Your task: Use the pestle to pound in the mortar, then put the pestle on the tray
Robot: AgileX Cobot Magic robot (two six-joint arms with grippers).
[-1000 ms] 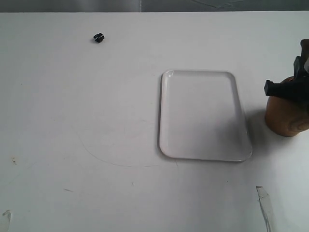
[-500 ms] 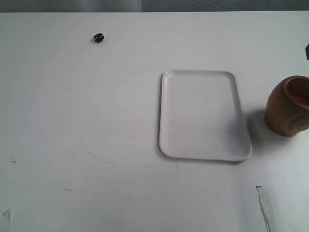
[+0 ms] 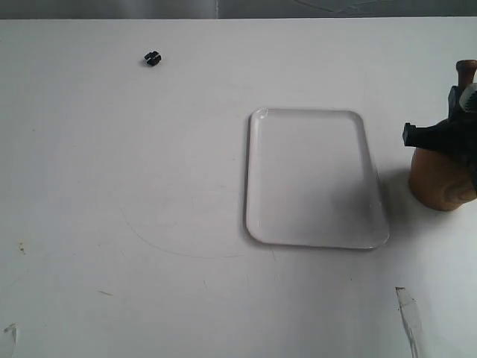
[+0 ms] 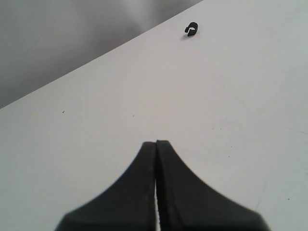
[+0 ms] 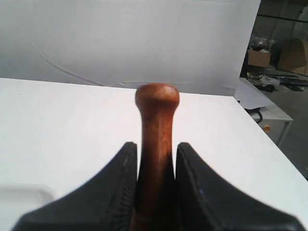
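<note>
Table (image 3: 149, 186): broad white top, mostly bare.

Tray (image 3: 313, 179): flat white rectangular plastic, rounded corners, low rim. Lies right of centre in the exterior view with nothing on it.

Mortar (image 3: 440, 183): rounded light-brown wooden cup. Stands upright at the far right edge of that view, just beside the tray's right-hand side and not touching it. Its mouth is covered by the arm above.

Right hand (image 3: 447, 134): black, sits directly over the mortar's mouth. In the wrist view it (image 5: 157, 154) is clenched on the narrow neck of the pestle (image 5: 157, 101), a short reddish-brown wooden club, one pad against each side.

Pestle's long axis is upright. The small round knob pokes up above the hand (image 3: 466, 67). The thick end is hidden; I judge it is down inside the cup.

What the coming move turns on: the stroke runs straight along that upright axis into the mortar. The tray then lies to the side, toward the middle of the table, a short carry. The right arm is by far the nearer.

Left hand (image 4: 156, 144): pads pressed together on nothing, over bare table, out of the exterior view.

Small black object (image 3: 152, 58): far left corner, well apart from everything, no part in this.
</note>
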